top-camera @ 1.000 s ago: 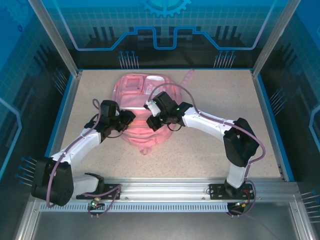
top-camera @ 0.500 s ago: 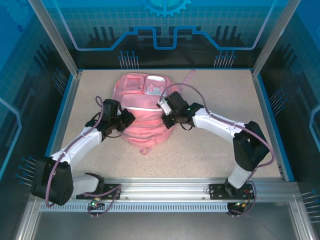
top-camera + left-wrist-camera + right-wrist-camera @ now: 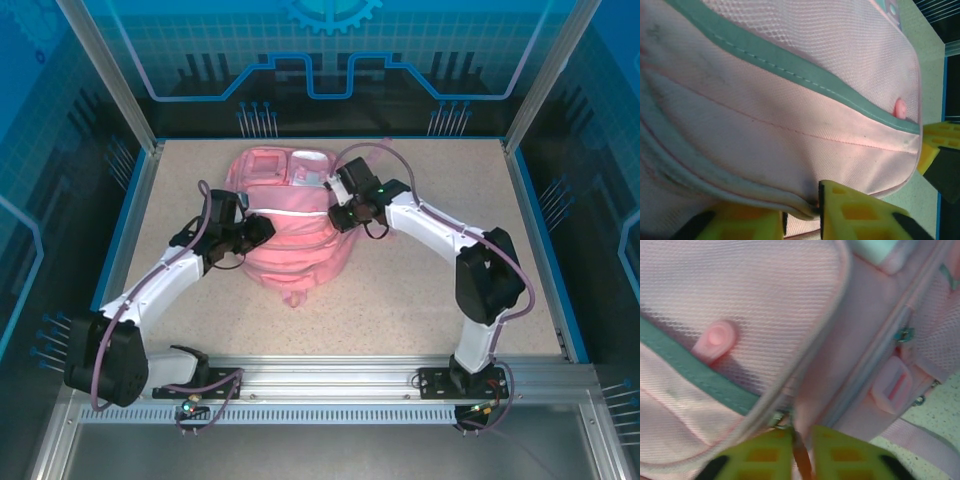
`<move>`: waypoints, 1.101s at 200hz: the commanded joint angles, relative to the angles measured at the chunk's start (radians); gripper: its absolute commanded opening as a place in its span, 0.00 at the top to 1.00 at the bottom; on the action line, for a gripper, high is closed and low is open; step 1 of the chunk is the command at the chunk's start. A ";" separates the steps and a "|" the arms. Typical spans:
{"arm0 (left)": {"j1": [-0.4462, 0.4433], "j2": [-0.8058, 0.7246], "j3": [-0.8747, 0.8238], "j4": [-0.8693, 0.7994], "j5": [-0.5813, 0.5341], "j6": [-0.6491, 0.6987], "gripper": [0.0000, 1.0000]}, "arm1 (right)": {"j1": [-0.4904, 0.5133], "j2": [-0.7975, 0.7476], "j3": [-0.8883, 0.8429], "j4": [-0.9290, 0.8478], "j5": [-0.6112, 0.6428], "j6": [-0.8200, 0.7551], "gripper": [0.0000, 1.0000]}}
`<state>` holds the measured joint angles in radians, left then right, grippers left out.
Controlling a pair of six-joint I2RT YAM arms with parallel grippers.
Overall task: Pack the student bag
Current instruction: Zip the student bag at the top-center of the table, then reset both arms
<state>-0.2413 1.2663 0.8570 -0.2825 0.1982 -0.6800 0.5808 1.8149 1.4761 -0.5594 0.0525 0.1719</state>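
Two grippers, one bag, and both are hard up against it. The student bag (image 3: 290,240) lies flat on the table (image 3: 430,290) with its long axis running away from the arm bases. Each tool therefore meets a flank of it, fingers pointing inward.

The left gripper (image 3: 802,215) has the bag dead ahead. Its fingers stand a short way apart, and the bag's piped edge (image 3: 740,192) runs down into the gap. Whether the pads are actually biting on that edge cannot be told.

The right gripper (image 3: 801,447) sits further along the bag's length, and here is the relation that matters. Its fingers are almost together with a thin zip pull (image 3: 801,460) between them, and it reads as a pinch. From those fingertips the zip line (image 3: 875,355) climbs away, forward and to the tool's right.

The right arm looks to be the one on the job. Any pull would probably need to follow that slanted line rather than cut across it, with the left arm steadying the fabric.

A pink stud (image 3: 715,337) sits just forward and left of the right fingers, above a teal band (image 3: 700,380).

Now the unknowns. From above, both wrists cover their own fingertips. Up close, the fold of fabric hides where the zip starts, and the picture is soft there. Whether any pocket is open is hard to make out, and so is what lies inside.
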 commanded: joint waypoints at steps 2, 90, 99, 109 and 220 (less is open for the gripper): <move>0.024 -0.053 0.079 -0.113 -0.038 0.112 0.68 | -0.080 -0.133 -0.052 0.019 0.065 0.070 0.65; 0.121 -0.285 -0.027 -0.044 -0.655 0.216 0.01 | -0.320 -0.615 -0.467 0.307 0.375 0.036 0.00; 0.132 -0.302 -0.076 0.015 -0.709 0.237 0.01 | -0.336 -0.649 -0.527 0.380 0.426 0.028 0.00; 0.144 -0.311 -0.131 0.081 -0.752 0.281 0.01 | -0.356 -0.676 -0.588 0.459 0.445 -0.003 0.00; 0.262 0.009 -0.441 0.774 -0.598 0.619 0.01 | -0.414 -0.507 -0.932 0.906 0.474 -0.185 0.00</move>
<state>0.0105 1.2049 0.4446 0.2768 -0.4698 -0.1783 0.1810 1.2575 0.5793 0.1864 0.5442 0.0261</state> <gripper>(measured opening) 0.987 0.997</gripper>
